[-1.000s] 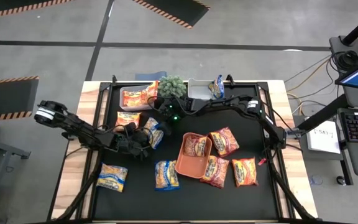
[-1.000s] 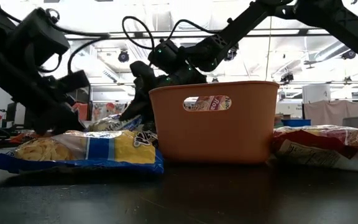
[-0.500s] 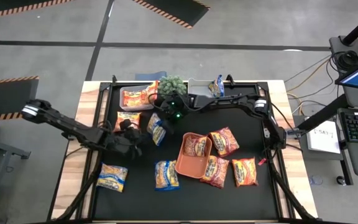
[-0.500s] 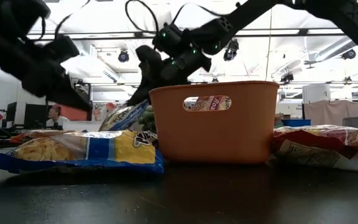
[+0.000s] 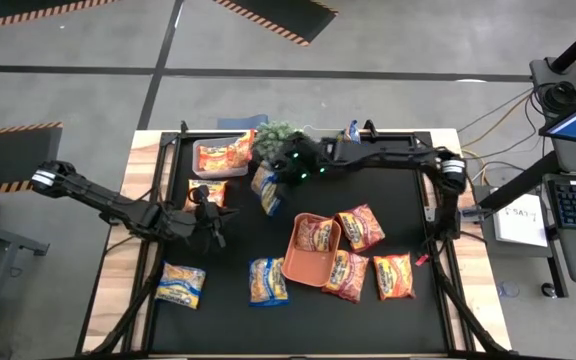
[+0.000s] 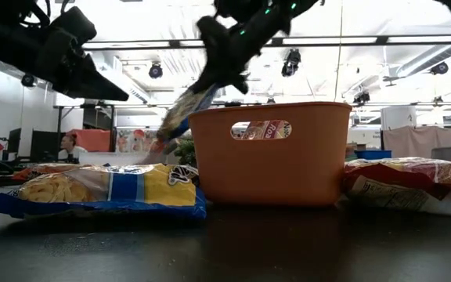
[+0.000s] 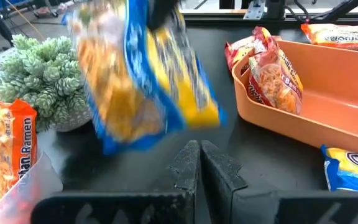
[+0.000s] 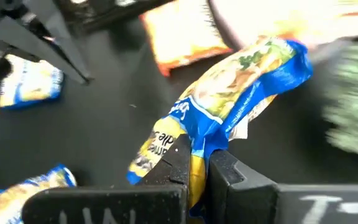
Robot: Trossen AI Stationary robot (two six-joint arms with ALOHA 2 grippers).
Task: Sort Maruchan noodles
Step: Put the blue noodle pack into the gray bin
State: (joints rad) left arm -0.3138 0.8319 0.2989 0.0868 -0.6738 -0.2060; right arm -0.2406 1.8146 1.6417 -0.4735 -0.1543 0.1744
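Yellow-and-blue packet [image 5: 267, 190] pinched at one end in right gripper [image 5: 280, 178], jaws clamped tight on wrapper. Hangs clear of bench [image 5: 228, 300], long axis slanting down and away from jaws, between plant [image 5: 277, 137] and orange tray [image 5: 311, 248]. Left gripper [image 5: 208, 215] shut on nothing, low beside it. Rest of Maruchan noodles [image 5: 268, 280] scattered flat or in containers.

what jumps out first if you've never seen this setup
The right gripper holds a yellow-and-blue packet up off the black mat, dangling beside the small plant at the table's far side. Right of it sits an orange tray with one red packet inside, more packets scattered around it. The left gripper, jaws shut and empty, hangs nearby.
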